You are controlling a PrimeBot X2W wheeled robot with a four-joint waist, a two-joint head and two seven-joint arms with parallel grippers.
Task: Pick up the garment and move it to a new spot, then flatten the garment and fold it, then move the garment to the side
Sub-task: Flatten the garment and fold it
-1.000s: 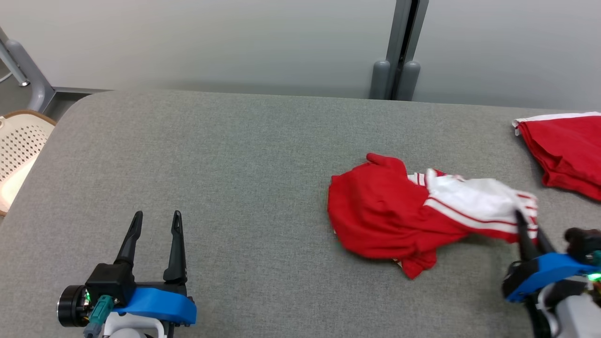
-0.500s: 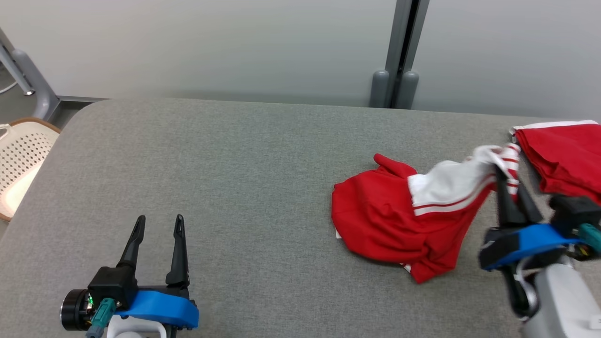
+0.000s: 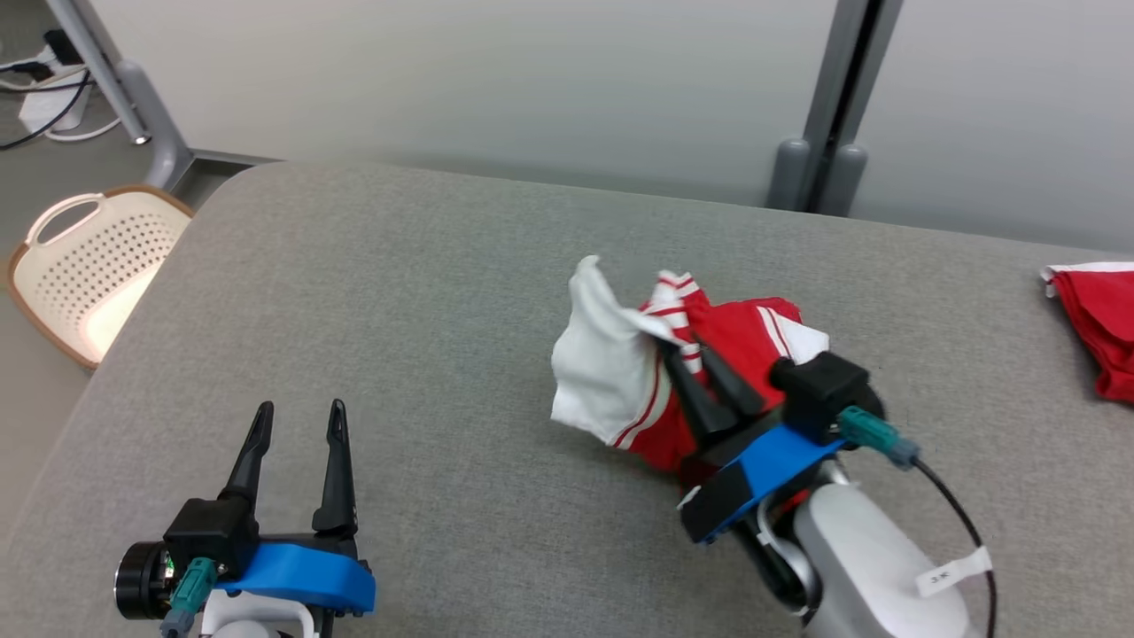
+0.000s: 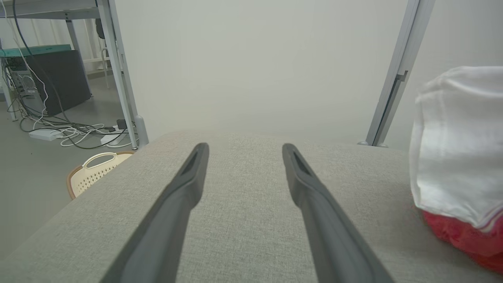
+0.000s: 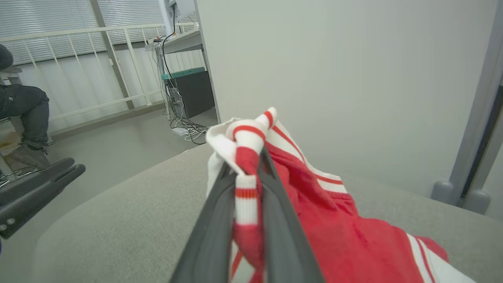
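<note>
The garment (image 3: 620,368), red with white panels and red-white striped trim, hangs bunched over the middle of the grey padded table (image 3: 425,292), its lower part trailing on the surface. My right gripper (image 3: 680,354) is shut on its striped edge, and the right wrist view shows the striped cuff (image 5: 246,157) clamped between the two dark fingers with red cloth (image 5: 346,232) draping to the right. My left gripper (image 3: 297,416) stands open over bare table at the lower left, well apart from the garment. In the left wrist view its fingers (image 4: 192,177) are spread, with the garment's white part (image 4: 452,145) at the right.
A second red garment (image 3: 1099,328) lies at the table's right edge. A cream perforated basket (image 3: 89,261) sits on the floor left of the table. A grey post (image 3: 819,159) stands behind the far edge. A seated person's leg (image 5: 23,106) and cables are far off.
The head camera has shifted. My right gripper has lifted the garment by its striped edge and carried it left toward the table's middle. The left gripper has stayed open in place.
</note>
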